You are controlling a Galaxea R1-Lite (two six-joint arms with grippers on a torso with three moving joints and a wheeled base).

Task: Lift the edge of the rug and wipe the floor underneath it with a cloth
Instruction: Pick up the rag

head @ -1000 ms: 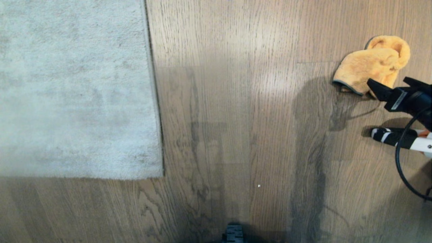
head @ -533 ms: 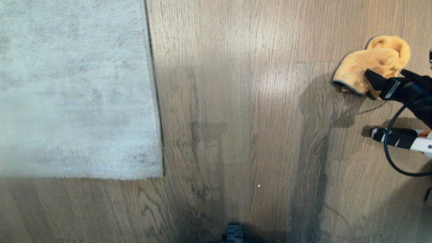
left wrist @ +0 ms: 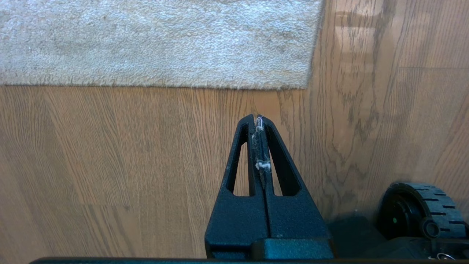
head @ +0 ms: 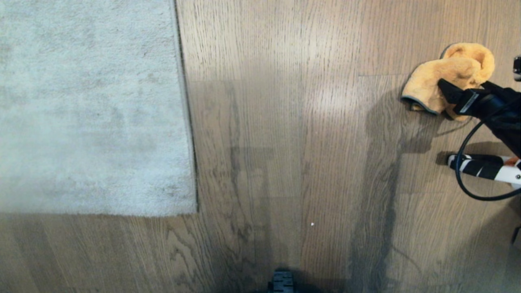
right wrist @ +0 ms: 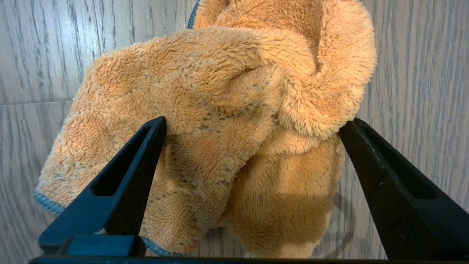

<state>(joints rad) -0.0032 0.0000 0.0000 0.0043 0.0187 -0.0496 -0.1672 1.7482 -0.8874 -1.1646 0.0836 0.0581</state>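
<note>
The fluffy orange cloth [head: 443,75] lies bunched on the floor [head: 293,122] at the far right. My right gripper [head: 465,84] is open, with its jaws on either side of the cloth's near fold. In the right wrist view the cloth [right wrist: 220,110] fills the gap of the right gripper [right wrist: 254,123], and neither finger is pressing it. The pale rug lies flat at the left, with its rug edge [head: 188,122] running down to a square corner. My left gripper [left wrist: 258,118] is shut on nothing, with lint on its tips. It hangs over bare floor [left wrist: 110,146] just short of the rug edge [left wrist: 165,83].
A black-and-white striped tool with a white handle [head: 482,167] lies on the floor below the right gripper. A black cable [head: 462,179] loops over it. A base wheel [left wrist: 414,214] shows beside the left gripper. A dark robot part [head: 281,281] sits at the bottom middle.
My right gripper has moved forward onto the cloth, and its open jaws now straddle the cloth's near fold. The cloth, the rug and the left gripper have not moved.
</note>
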